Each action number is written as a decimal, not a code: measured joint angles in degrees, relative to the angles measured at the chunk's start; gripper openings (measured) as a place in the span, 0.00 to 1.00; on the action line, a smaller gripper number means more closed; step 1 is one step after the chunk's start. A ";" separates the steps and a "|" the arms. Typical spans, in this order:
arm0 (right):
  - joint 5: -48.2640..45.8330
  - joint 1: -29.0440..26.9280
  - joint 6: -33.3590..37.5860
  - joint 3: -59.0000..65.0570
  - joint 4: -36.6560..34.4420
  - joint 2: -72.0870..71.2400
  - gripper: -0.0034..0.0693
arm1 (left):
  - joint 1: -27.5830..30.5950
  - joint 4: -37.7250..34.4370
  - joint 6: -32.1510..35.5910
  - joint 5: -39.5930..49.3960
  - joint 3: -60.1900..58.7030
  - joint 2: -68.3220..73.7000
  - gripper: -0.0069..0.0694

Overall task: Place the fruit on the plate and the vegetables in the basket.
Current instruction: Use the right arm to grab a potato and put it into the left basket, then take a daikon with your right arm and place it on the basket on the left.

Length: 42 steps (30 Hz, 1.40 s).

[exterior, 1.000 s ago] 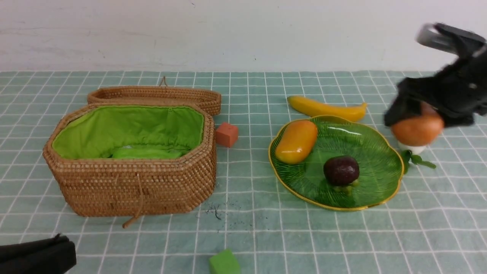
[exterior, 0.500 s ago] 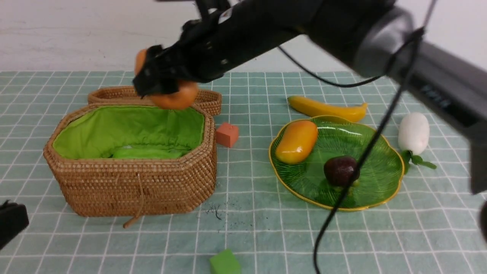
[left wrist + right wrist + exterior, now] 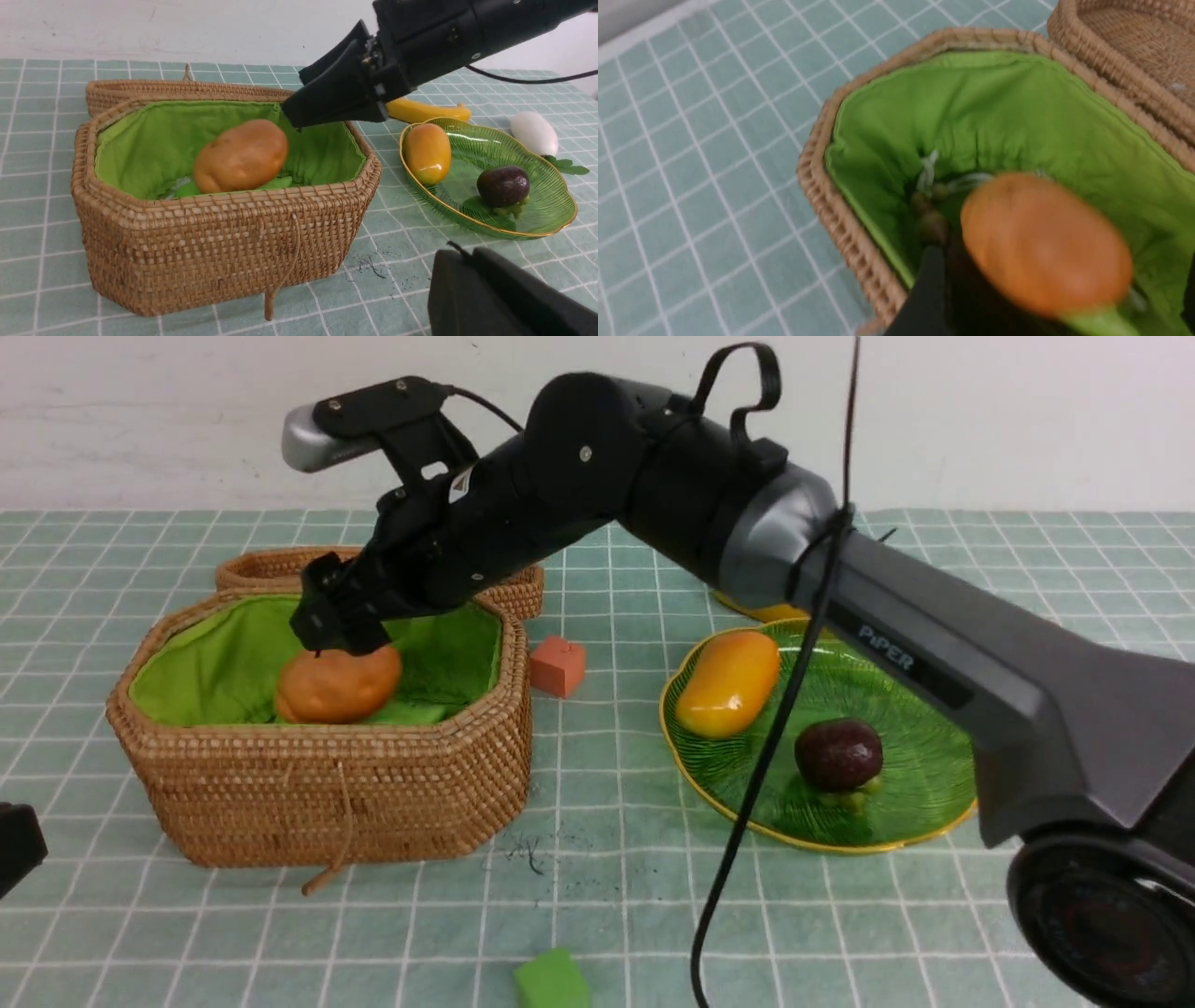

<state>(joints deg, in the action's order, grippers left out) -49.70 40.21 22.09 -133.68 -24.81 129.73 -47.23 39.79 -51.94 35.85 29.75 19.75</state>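
The orange-brown lumpy vegetable (image 3: 336, 686) (image 3: 240, 156) lies inside the wicker basket (image 3: 317, 784) on the green lining. It rests partly on a green pod (image 3: 187, 189) and shows blurred in the right wrist view (image 3: 1045, 242). My right gripper (image 3: 336, 625) (image 3: 322, 112) hovers just above it, open, with nothing between its fingers. The mango (image 3: 728, 681) and the mangosteen (image 3: 837, 754) sit on the green plate (image 3: 934, 775). The banana (image 3: 427, 111) lies behind the plate, and the white radish (image 3: 534, 133) lies beside the plate. My left gripper (image 3: 467, 261) is shut and empty, raised at the near left.
The basket's lid (image 3: 392, 565) lies open behind it. An orange cube (image 3: 557, 665) stands between basket and plate, and a green cube (image 3: 551, 980) sits at the front edge. My right arm (image 3: 840, 588) stretches across above the plate, its cable (image 3: 747, 803) hanging down.
My right arm swung from the far right across to the basket carrying the orange-brown vegetable. Its jaws have opened and the vegetable now lies in the basket. The left gripper moved a short way.
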 joint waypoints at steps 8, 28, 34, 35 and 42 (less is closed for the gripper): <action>-20.12 -5.97 -4.47 -0.56 15.14 -12.45 0.61 | 0.00 -7.25 6.42 -1.74 0.00 0.00 0.10; -16.82 -48.30 -19.88 19.74 15.64 -11.49 0.58 | 0.00 -32.23 33.90 -8.27 0.04 0.00 0.07; -7.00 -48.65 -26.01 19.85 14.55 -3.47 0.93 | 0.00 -32.28 33.95 -9.51 0.04 0.00 0.07; -3.88 -48.52 -27.46 19.85 14.55 -1.38 0.97 | 0.00 -32.28 33.95 -10.36 0.04 0.00 0.07; 1.70 -48.20 -29.19 19.85 14.55 4.38 0.93 | 0.00 -32.28 33.95 -11.41 0.04 0.00 0.07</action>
<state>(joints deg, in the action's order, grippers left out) -48.00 -7.99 -7.09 -113.83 -10.26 134.11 -47.23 7.51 -17.98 24.44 29.79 19.75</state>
